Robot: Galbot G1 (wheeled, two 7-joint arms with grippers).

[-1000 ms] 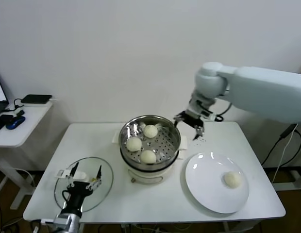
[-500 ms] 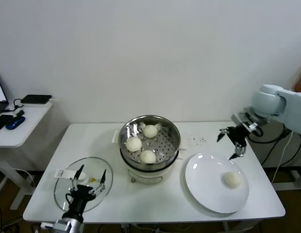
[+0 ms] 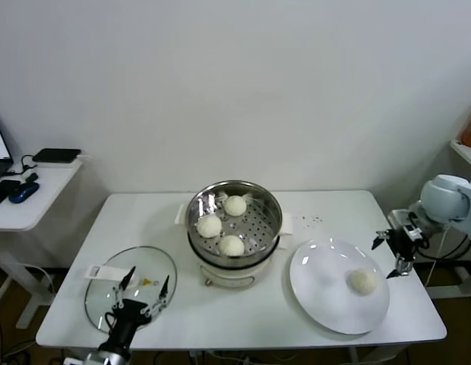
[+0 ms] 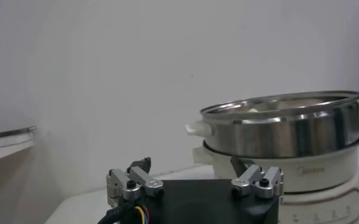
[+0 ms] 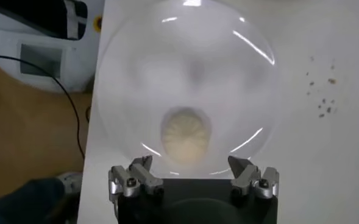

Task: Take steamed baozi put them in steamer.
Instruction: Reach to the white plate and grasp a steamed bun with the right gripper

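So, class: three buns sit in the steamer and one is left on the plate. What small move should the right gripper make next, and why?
Probably lower the right gripper onto the last baozi on the plate: it is open, empty, and beside the plate's outer edge, with that baozi between its fingers in the right wrist view.

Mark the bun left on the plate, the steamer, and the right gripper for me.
last baozi [image 3: 363, 281]: head view, top of the bun on the plate.
steamer [image 3: 270, 207]: head view, steel rim.
right gripper [image 3: 393, 257]: head view, midway between its open fingertips.
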